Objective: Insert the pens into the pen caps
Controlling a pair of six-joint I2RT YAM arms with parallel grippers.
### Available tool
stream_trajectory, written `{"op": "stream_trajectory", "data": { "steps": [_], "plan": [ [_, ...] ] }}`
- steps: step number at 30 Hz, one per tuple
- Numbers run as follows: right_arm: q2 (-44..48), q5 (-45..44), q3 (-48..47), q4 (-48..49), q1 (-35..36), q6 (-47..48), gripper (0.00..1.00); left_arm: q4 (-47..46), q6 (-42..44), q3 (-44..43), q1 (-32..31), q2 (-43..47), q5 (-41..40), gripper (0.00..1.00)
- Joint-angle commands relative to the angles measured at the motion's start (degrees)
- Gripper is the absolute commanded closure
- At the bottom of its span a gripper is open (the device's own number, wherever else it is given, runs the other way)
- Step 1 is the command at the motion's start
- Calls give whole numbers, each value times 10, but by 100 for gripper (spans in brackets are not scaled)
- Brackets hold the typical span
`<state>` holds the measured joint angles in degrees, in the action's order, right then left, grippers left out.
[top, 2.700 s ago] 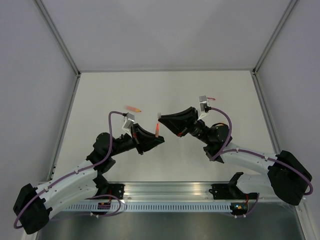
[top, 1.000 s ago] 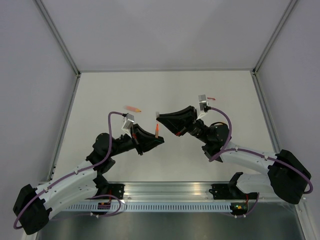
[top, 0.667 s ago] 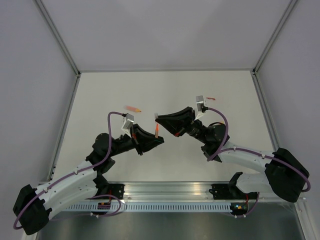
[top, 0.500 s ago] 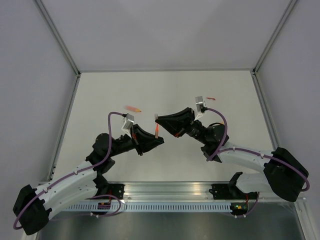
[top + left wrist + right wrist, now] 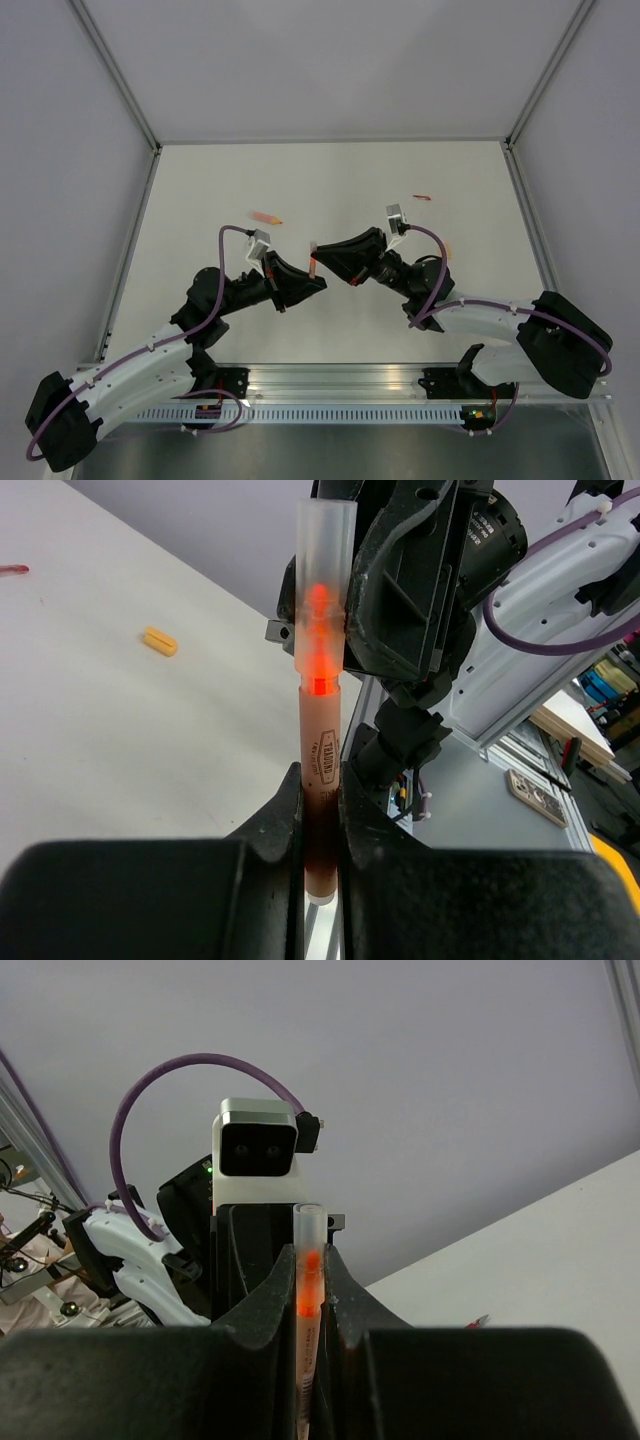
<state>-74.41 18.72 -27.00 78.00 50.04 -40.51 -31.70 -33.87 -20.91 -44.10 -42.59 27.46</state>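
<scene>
Left wrist view: the left pincer [image 5: 318, 815] clenches an orange pen [image 5: 320, 750], its tip inside a clear cap [image 5: 326, 535] at twelve o'clock, clasped by the right pincer [image 5: 308, 1272].

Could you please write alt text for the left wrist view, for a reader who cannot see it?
The left gripper holds an orange pen upright, its tip inside a clear cap gripped by the right gripper directly opposite. Behind them, a small orange cap lies on the white table.
</scene>
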Motion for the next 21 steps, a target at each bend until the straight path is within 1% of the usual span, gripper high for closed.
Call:
{"op": "stream_trajectory", "data": {
  "steps": [1, 11, 16, 21],
  "plan": [
    [-21, 16, 17, 133, 7, -11, 100, -48, 5, -6, 1, 12, -11, 98],
    [-91, 5, 52, 226, 20, -31, 100, -25, 6, -8, 1, 25, -45, 98],
    [-97, 24, 46, 214, 23, -29, 100, 27, 12, -26, 1, 15, -80, 98],
    [-104, 47, 42, 177, 23, -23, 100, 27, 8, -30, 1, 4, -80, 98]
  ]
}}
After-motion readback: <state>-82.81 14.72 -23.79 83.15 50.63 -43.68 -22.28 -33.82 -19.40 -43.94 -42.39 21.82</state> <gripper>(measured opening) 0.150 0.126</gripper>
